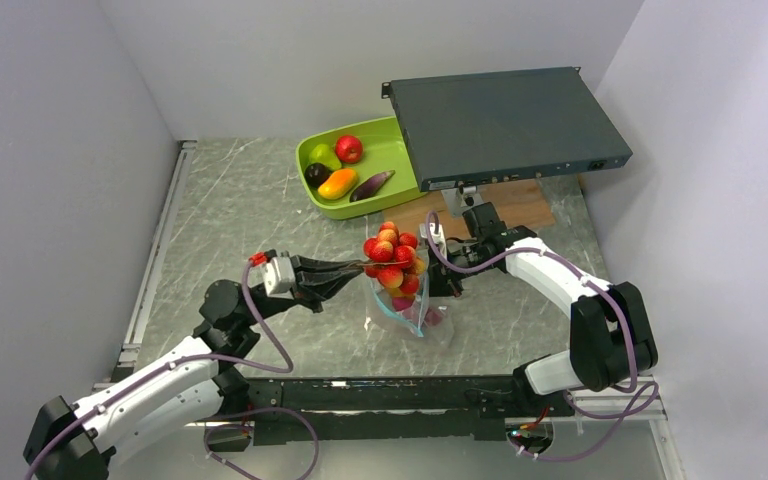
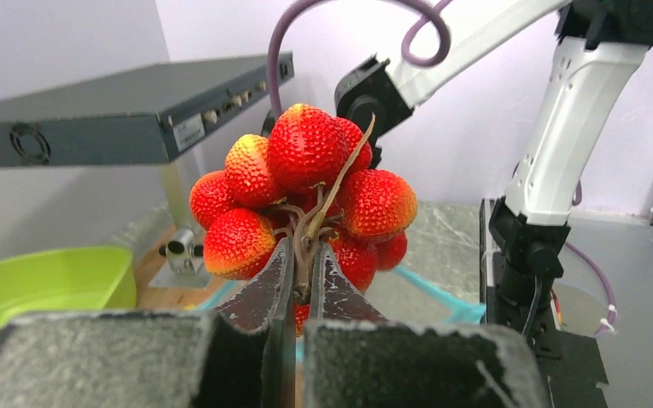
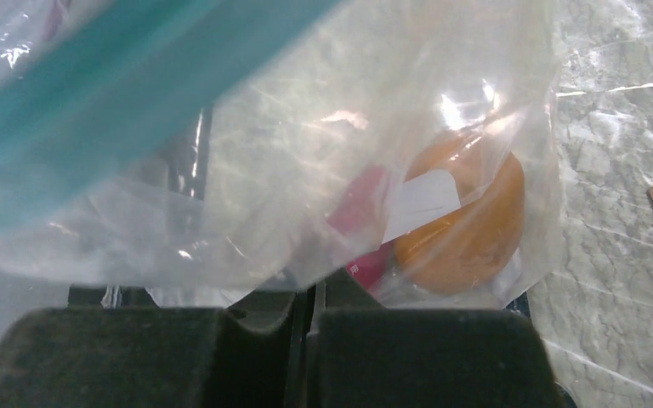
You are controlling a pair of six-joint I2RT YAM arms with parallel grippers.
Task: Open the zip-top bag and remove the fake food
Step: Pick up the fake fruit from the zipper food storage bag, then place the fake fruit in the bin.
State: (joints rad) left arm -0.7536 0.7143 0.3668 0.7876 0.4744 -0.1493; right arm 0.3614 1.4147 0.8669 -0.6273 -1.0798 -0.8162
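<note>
A red bunch of fake fruit (image 1: 392, 258) hangs above the mouth of the zip-top bag (image 1: 417, 316). My left gripper (image 1: 365, 268) is shut on its brown stem (image 2: 308, 246), with the berries (image 2: 306, 183) fanned out beyond the fingertips. My right gripper (image 1: 442, 268) is shut on the bag's clear plastic (image 3: 247, 195) near its mouth, holding it up. The blue zip strip (image 3: 93, 102) runs across the right wrist view. An orange piece (image 3: 468, 221) and a pink piece (image 3: 361, 208) of fake food lie inside the bag.
A lime-green tray (image 1: 385, 140) at the back holds a red apple (image 1: 349, 148), green pear (image 1: 322, 155), dark plum (image 1: 316, 173), orange mango (image 1: 337, 183) and purple eggplant (image 1: 371, 185). A dark flat metal box (image 1: 505, 125) stands raised over a wooden board (image 1: 525, 205).
</note>
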